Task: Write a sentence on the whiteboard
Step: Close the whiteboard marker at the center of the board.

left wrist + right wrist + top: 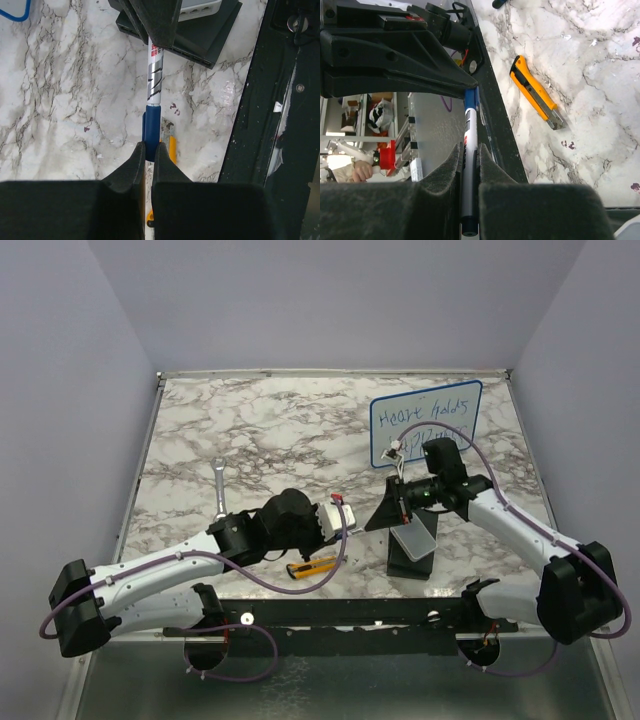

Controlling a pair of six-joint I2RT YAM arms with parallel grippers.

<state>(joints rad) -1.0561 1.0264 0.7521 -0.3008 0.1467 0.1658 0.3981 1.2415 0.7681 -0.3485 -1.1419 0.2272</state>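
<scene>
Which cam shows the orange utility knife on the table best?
Right wrist: the orange-and-black utility knife lies whole and unobstructed. Top external shows it tiny. Left wrist shows only a sliver behind the white-and-blue marker.

White arms (150, 577), black joints (575, 592), purple cables (310, 583)

The whiteboard (430, 395) is white, blue-framed, its sentence (418, 417) blue. The table (270, 420) is grey-veined white marble (the marker (153, 82) silver-white, blue-capped).
</scene>
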